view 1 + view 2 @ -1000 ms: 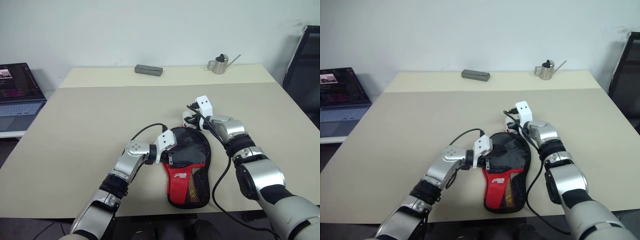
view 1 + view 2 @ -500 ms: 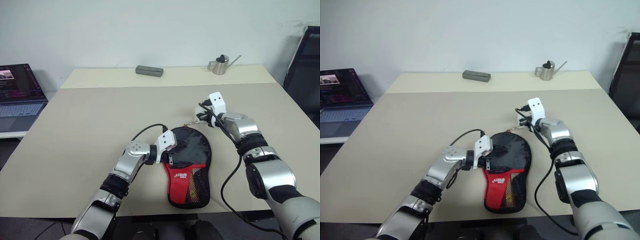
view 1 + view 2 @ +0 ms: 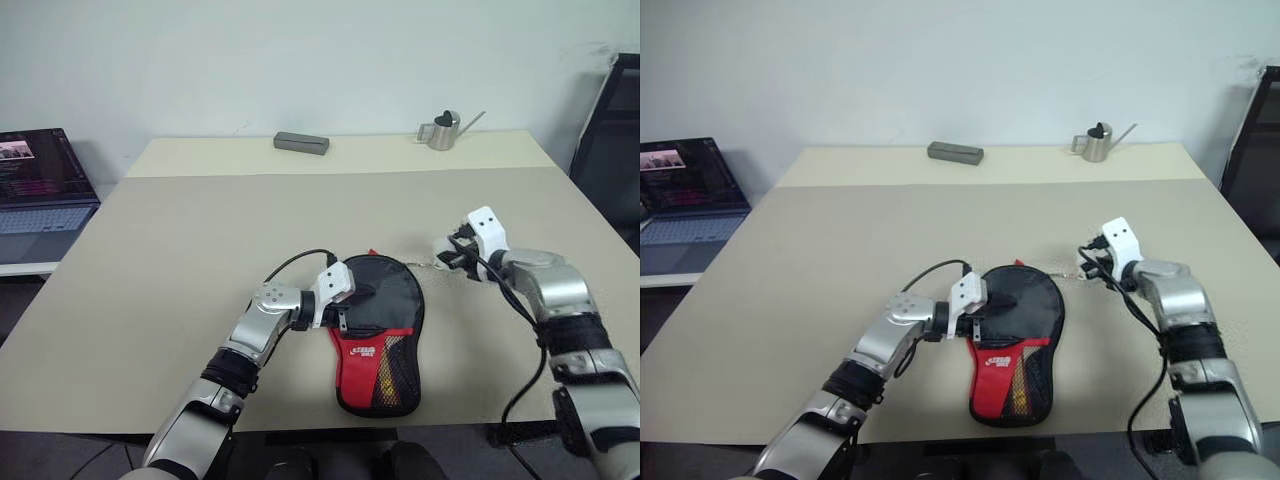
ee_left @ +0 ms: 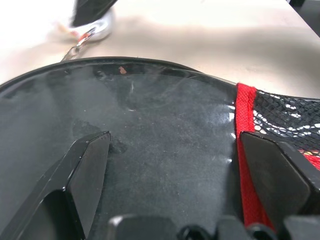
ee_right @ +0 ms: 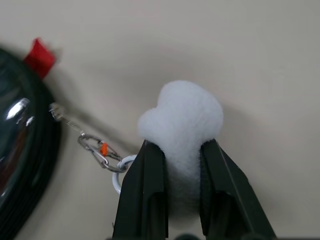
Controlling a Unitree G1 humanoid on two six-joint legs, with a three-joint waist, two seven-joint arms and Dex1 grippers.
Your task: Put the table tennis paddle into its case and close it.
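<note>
The case (image 3: 378, 325) lies flat near the table's front edge, with its black round part farther from me and its red logo panel and mesh nearer. The table tennis paddle is hidden. My left gripper (image 3: 347, 300) is open, and its fingers (image 4: 87, 167) are spread over the left side of the case's black face (image 4: 165, 145). My right gripper (image 5: 182, 155) is shut on the white pompom (image 5: 182, 117), right of the case and just above the table. In the head views this gripper (image 3: 447, 252) is level with the case's far end. A thin chain with a clip (image 5: 95, 147) runs from the pompom to the case's rim.
A small grey box (image 3: 301, 143) and a metal watering can (image 3: 440, 130) stand at the table's far edge. An open laptop (image 3: 40, 185) sits on a lower surface to the left. A dark chair (image 3: 612, 140) stands beside the table's right side.
My right gripper has moved right and toward me from the case's far rim, with the pompom in it, and the chain now trails out from the case. The left gripper has stayed still.
</note>
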